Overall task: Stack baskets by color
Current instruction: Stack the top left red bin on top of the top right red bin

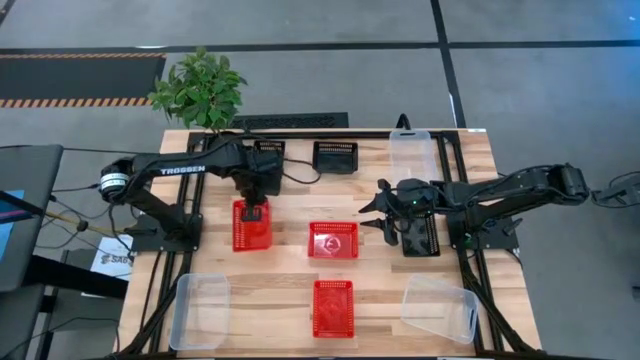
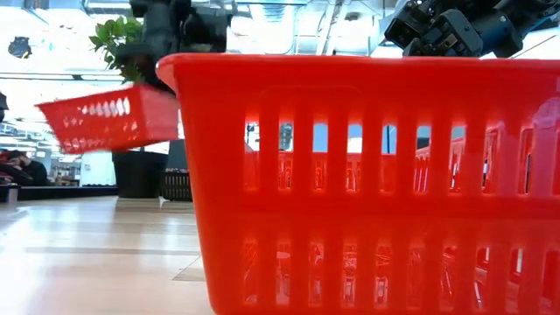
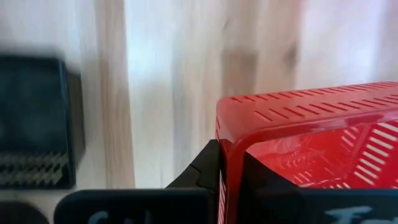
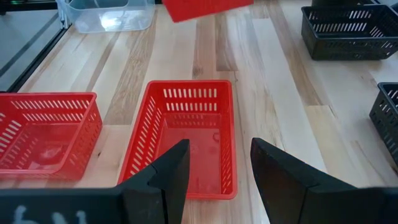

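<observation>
Altogether three red baskets [image 1: 332, 240], three black baskets [image 1: 335, 156], three clear bins [image 1: 201, 310]; left fingers [image 3: 208, 168] pinching one red, right fingers [image 4: 168, 171] spread.

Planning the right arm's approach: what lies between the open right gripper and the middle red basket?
In the right wrist view, only bare wood separates the right gripper from the middle red basket, just ahead of its fingers.
</observation>
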Robot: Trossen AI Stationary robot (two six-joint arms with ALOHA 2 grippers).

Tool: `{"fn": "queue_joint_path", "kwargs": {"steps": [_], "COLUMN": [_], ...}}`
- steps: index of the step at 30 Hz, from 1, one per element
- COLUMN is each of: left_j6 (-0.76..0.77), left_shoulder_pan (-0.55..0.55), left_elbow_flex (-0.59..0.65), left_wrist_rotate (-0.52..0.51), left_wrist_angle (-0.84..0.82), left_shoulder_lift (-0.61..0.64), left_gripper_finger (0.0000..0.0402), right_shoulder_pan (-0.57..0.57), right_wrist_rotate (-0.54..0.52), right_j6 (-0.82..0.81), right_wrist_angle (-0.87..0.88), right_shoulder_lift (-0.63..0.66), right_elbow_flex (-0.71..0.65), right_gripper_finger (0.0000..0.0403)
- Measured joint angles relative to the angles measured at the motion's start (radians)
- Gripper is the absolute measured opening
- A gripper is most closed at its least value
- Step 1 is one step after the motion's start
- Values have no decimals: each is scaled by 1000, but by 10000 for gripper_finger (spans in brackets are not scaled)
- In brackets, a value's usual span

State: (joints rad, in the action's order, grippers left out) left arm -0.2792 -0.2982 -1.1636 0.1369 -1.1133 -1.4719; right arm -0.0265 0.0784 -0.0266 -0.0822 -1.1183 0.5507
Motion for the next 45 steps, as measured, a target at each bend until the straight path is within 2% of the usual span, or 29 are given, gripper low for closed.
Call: {"fn": "queue_joint_path", "kwargs": {"steps": [6, 12, 17, 25, 35, 38, 42, 45], "left_j6": [-48, -197, -385, -542, -845, -899, -965, -1013], "left_shoulder_pan": [94, 165, 176, 176, 193, 211, 229, 241], "left_elbow_flex": [-103, -148, -176, -248, -258, -262, -330, -445], "left_wrist_rotate": [4, -68, -72, -69, -4, 0, -2, -36], "left_wrist_angle": [63, 147, 227, 300, 509, 564, 555, 449], "left_shoulder_lift": [0, 0, 0, -2, -3, -14, -83, -182], "left_gripper_finger": [0, 0, 0, 0, 0, 0, 0, 0], "right_shoulder_pan": [0, 0, 0, 0, 0, -2, -18, -32], "right_wrist_rotate": [0, 0, 0, 0, -1, -41, -148, -182], "right_j6": [0, 0, -8, -48, -55, -51, -52, -53], "right_wrist_angle": [0, -1, -1, 1, 370, 442, 504, 516], "right_shoulder_lift": [0, 0, 0, 1, 91, 141, 225, 284], "right_elbow_flex": [0, 0, 0, 0, 144, 155, 156, 156], "right_gripper_finger": [191, 191, 191, 191, 191, 191, 191, 191]}}
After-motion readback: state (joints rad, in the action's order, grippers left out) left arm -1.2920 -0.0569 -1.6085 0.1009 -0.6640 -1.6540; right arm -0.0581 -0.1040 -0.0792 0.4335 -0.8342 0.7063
